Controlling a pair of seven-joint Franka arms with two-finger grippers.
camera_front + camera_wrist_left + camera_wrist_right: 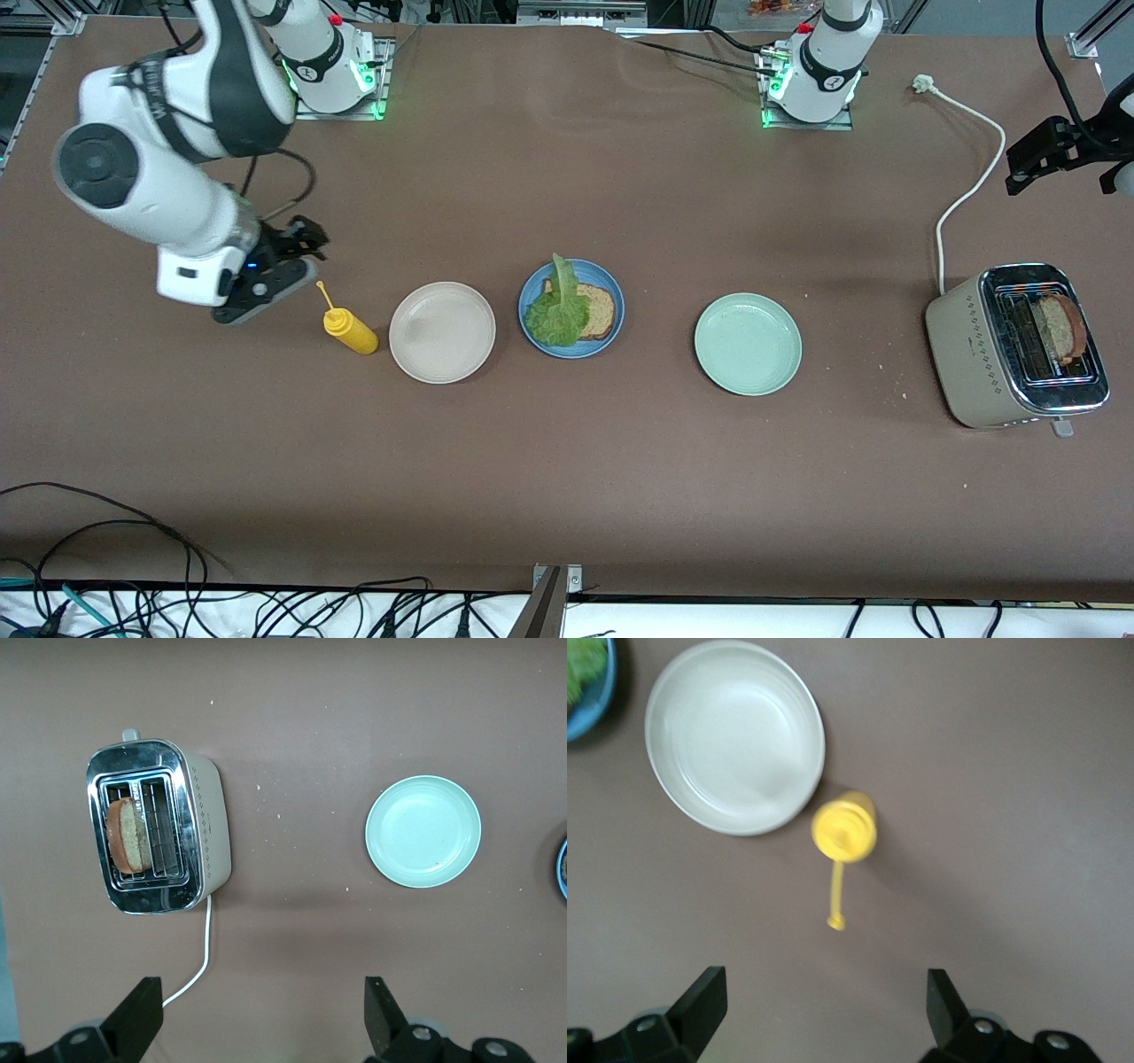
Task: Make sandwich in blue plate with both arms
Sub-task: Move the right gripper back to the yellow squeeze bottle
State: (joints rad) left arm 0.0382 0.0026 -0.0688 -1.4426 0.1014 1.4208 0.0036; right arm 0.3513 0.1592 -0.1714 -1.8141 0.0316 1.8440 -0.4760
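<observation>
The blue plate (571,352) sits mid-table with one brown bread slice (601,312) on it and a green lettuce leaf (558,312) lying over the slice. A second bread slice (1061,326) stands in a slot of the toaster (983,354), and it also shows in the left wrist view (124,835). My left gripper (1028,168) is open and empty (261,1014), up over the table by the toaster's white cord. My right gripper (306,245) is open and empty (824,1005), over the table beside the yellow bottle.
A yellow squeeze bottle (350,330) (844,826) stands next to a beige plate (442,332) (735,735) toward the right arm's end. A mint-green plate (748,344) (423,830) lies between the blue plate and the toaster. The white cord (970,190) runs toward the left arm's base.
</observation>
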